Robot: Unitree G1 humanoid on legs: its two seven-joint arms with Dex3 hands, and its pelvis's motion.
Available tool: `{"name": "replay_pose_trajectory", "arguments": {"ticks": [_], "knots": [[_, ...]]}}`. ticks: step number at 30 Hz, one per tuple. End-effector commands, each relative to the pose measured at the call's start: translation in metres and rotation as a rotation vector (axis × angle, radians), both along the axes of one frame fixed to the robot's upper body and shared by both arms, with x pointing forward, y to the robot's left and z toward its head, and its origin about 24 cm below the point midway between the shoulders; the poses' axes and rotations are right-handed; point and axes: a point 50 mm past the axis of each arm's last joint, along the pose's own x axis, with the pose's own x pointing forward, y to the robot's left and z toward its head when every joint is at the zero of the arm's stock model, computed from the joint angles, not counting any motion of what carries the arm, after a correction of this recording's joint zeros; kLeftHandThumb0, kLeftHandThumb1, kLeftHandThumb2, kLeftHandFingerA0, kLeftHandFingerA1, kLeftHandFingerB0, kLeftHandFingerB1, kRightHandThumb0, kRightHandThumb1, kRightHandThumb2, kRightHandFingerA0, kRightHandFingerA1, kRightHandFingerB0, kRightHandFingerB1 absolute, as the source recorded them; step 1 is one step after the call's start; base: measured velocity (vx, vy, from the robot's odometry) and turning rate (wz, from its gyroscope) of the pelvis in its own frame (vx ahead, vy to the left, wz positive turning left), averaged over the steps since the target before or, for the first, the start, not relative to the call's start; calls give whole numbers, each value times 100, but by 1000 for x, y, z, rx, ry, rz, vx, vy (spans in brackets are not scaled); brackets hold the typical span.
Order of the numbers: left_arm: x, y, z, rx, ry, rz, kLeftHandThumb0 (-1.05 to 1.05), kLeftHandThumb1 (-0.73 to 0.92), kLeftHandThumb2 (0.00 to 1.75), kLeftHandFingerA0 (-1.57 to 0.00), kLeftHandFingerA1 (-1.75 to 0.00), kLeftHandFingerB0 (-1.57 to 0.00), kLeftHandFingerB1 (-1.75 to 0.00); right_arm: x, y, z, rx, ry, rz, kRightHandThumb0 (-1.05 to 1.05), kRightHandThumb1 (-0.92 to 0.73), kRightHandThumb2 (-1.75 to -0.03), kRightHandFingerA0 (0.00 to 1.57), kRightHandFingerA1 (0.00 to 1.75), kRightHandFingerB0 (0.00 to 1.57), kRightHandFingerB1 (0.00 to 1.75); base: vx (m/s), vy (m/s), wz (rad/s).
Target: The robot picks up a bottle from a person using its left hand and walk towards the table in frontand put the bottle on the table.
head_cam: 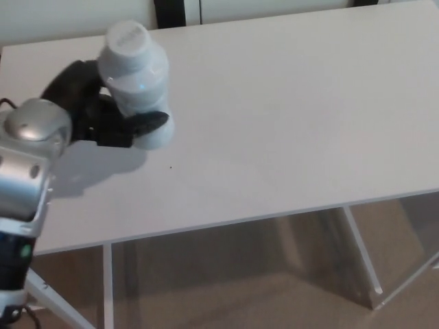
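A white bottle (137, 82) with a white cap stands nearly upright over the left part of the white table (295, 116). Its base is well above the tabletop. My left hand (103, 116) is shut on the bottle, with black fingers (147, 122) wrapped round its lower half. The silver left forearm (27, 164) comes in from the picture's left edge. My right hand does not show.
The table's front edge (240, 219) runs across the lower picture, with white legs (360, 250) and brown floor below. A dark strip (169, 11) sits behind the table's far edge.
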Motion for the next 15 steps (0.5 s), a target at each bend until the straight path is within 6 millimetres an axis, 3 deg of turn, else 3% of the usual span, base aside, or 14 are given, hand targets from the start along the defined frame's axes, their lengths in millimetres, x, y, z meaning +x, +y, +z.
{"name": "replay_pose_trajectory", "arguments": {"ticks": [1, 2, 7, 15], "knots": [[7, -13, 4, 77, -100, -38, -27, 72, 61, -119, -111, -84, -83, -3, -5, 3, -13, 5, 17, -41, -67, -60, 74, 44, 59, 39, 0, 0, 0], [8, -18, -5, 75, -66, -41, -27, 72, 61, -121, -108, -88, -75, -4, -4, 2, -13, 6, 5, -41, -66, -59, 74, 43, 58, 39, 0, 0, 0], [10, -31, -20, 77, -40, -72, -25, 74, 62, -123, -107, -87, -84, 0, -4, 2, -21, 9, 12, -42, -65, -59, 74, 43, 58, 39, 0, 0, 0], [9, -44, -25, 111, -48, -106, -27, 76, 62, -124, -105, -85, -90, 4, -4, 4, -10, -8, 12, -42, -65, -59, 73, 43, 57, 39, 0, 0, 0]]}}
